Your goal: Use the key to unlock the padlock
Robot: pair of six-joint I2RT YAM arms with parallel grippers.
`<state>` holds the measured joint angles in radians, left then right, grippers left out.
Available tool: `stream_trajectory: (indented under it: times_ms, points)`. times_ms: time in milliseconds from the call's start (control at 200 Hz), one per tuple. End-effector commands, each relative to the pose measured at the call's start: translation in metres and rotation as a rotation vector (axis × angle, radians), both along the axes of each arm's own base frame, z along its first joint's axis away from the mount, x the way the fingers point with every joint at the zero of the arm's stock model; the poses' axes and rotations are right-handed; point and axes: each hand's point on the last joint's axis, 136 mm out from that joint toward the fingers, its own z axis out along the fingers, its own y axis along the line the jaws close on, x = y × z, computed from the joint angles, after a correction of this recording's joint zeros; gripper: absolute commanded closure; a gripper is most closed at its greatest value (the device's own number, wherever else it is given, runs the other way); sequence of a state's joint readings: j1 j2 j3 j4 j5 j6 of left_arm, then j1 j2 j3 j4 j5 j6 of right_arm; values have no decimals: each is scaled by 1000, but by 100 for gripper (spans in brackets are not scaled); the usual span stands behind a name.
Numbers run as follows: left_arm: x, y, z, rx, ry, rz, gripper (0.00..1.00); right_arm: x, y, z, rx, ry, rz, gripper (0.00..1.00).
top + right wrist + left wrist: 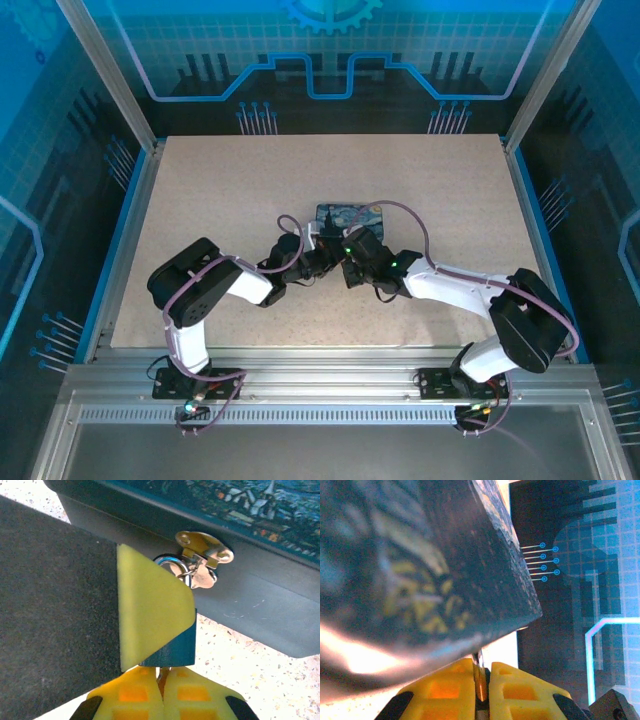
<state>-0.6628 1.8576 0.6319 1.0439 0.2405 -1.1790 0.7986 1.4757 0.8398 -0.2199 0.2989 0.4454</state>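
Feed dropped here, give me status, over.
Left gripper shut on padlock, at tin edge. Right gripper shut, tips at padlock. Its shackle through hasp.

A dark blue tin (340, 212) with a swirly painting print sits mid-frame on a speckled beige bench (220, 190).

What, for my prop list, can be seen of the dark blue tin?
The tin is a dark blue rectangular box whose lid carries a swirly painted print. It looks like metal, lies flat near the middle of the speckled table, lid seemingly shut. Its plain dark front wall bears a brass-coloured hasp with a silver shackle through it.
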Motion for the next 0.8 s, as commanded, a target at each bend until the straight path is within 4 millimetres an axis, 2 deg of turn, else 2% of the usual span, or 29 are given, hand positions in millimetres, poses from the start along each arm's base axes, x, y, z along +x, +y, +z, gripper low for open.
stream_trajectory:
  times_ms: [0, 65, 150, 190, 791]
  points:
    - [-1, -4, 24, -56, -64, -22, 100, -1, 6, 5, 31, -3, 12, 100]
    - [-1, -4, 23, -57, -64, -23, 100, -2, 5, 3, 26, 3, 7, 97]
    - [-1, -4, 22, -52, -63, -22, 100, -3, 1, 1, 18, 7, -7, 74]
    - [0, -3, 21, -47, -62, -20, 100, -4, 0, 2, 18, 7, -8, 69]
    - [-5, 5, -15, 43, -15, -8, 100, -25, -27, 7, 76, 16, -61, 59]
